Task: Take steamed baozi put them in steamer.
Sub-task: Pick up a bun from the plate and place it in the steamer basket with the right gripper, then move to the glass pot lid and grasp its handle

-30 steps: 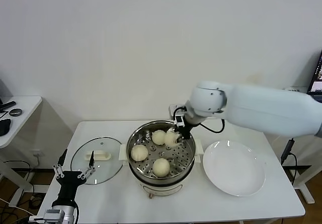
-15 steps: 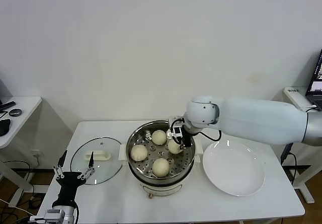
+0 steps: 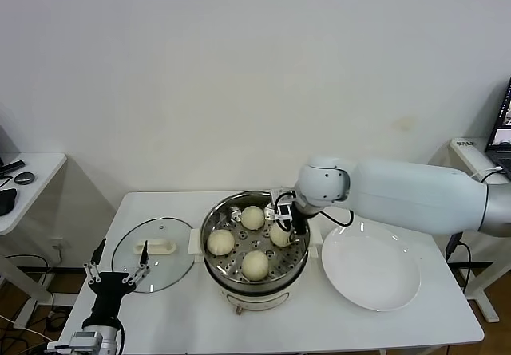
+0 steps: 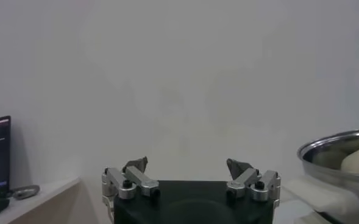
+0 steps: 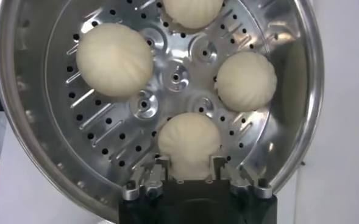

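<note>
The steel steamer (image 3: pixel 205 229) stands mid-table with its perforated tray (image 5: pixel 75 122) showing. Three steamed baozi lie loose on the tray: one at the back (image 3: pixel 252 217), one at the left (image 3: pixel 220 242), one at the front (image 3: pixel 255 265). My right gripper (image 3: pixel 285 226) reaches down inside the steamer's right side and is opening around the fourth baozi (image 5: pixel 188 141), which sits low at the tray between the fingers (image 5: pixel 162 165). My left gripper (image 3: pixel 118 279) is parked open and empty at the table's front left, and it also shows in the left wrist view (image 4: pixel 188 167).
A round glass lid (image 3: pixel 153 254) with a white handle lies left of the steamer. A flat white plate (image 3: pixel 371 266) lies to its right, under my right arm. A small side table (image 3: pixel 24 183) stands far left.
My right gripper has come down and slightly forward with the baozi, from above the steamer's back right rim to low over the tray. The left arm has not moved.
</note>
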Tool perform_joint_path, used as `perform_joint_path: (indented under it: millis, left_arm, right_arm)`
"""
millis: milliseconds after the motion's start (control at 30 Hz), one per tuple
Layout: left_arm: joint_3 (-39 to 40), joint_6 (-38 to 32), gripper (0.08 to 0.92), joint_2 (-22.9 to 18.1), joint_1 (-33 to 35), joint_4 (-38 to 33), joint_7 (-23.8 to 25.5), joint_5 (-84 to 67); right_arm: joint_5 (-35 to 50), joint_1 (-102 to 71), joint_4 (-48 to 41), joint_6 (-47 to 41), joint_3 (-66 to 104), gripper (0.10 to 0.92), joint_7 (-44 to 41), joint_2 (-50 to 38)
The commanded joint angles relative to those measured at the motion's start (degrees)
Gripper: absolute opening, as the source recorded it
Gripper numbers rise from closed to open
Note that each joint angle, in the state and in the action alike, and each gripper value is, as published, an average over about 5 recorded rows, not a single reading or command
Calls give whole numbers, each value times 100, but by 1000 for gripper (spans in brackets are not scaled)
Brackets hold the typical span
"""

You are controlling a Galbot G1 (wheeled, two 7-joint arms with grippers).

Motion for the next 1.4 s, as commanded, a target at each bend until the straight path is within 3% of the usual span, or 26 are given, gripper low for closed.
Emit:
perform_joint_path:
  millis: [33, 233, 367, 533, 667, 800, 933, 1067, 1233, 1400]
  left_arm:
    - [-2, 2, 823, 8, -8, 14, 2, -7]
    - [-2, -5, 823, 21, -41, 58, 4, -29]
    - [-15, -15, 823, 30, -52, 59, 6, -72]
    - [-36, -73, 823, 31, -47, 59, 1, -114]
    - [-41, -124, 823, 25, -16, 41, -4, -139]
    - [-39, -138, 823, 3, 35, -39, 4, -146]
    - [-20, -129, 823, -47, 94, -101, -24, -66]
    - [20, -115, 823, -91, 147, -97, -108, 233]
    - [70, -148, 823, -69, 182, -83, -242, 745]
    - [25, 9, 823, 11, 129, 62, -828, 2353]
  right_arm:
    - [157, 225, 380, -16, 323, 686, 35, -257]
    - [551, 240, 887, -3, 890, 811, 460, -776]
    - [1315, -435, 1364, 220, 1624, 822, 1927, -1411]
    - [1696, -3163, 2004, 1052, 3906, 823, 3618, -2349]
    - [1348, -5725, 2105, 2192, 5951, 823, 4298, -2557]
    - [181, -8141, 1930, 3246, 8102, 823, 4183, -1946]
    - [-1042, -9884, 1785, 4267, 9953, 823, 3749, -623]
    - [-1707, -10707, 1496, 5215, 11220, 823, 3246, 800]
    - [-2063, -11013, 1341, 6050, 12217, 823, 2952, 1997]
    - [-1556, -11441, 1723, 6068, 12710, 823, 2959, 2406]
